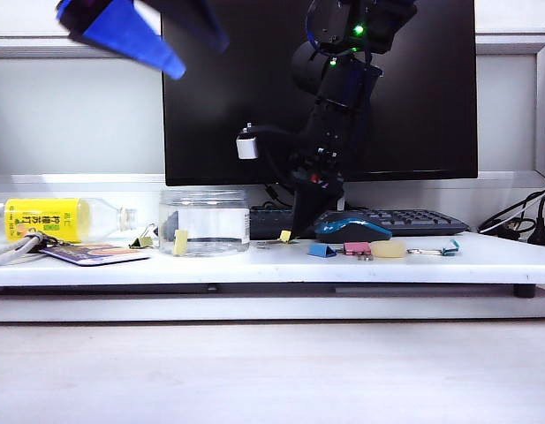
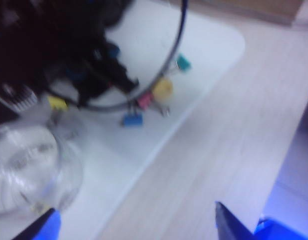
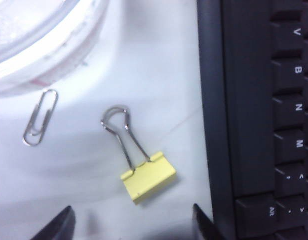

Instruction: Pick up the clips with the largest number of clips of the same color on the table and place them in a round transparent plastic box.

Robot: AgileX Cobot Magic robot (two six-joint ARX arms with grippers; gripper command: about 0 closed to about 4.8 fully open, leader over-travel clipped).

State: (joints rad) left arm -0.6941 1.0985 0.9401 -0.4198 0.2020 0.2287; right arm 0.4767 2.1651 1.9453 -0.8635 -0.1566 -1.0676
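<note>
A pale-yellow clip (image 3: 149, 183) lies flat on the white worktop (image 3: 158, 75) directly under the right gripper (image 3: 131, 227). In the right wrist view its long axis runs from the yellow body at about five o'clock to the silver wire handle loop at about eleven o'clock. The right gripper's jaws stand wide apart, one dark tip on each side of the clip, touching nothing and holding nothing. A silver paper clip (image 3: 40, 117) lies at about ten o'clock from the yellow clip, and the black keyboard (image 3: 263, 120) runs along its three o'clock side.

In the exterior view this clip (image 1: 284, 236) sits at the foot of the right arm, at three o'clock from the round transparent plastic box (image 1: 204, 222), which stands upright. Another yellow clip (image 1: 180, 242) shows at the box's front wall, low; whether it is inside I cannot tell.

The left gripper (image 1: 122, 31) hangs high at eleven o'clock from the box, its blue jaws apart and empty.
</note>
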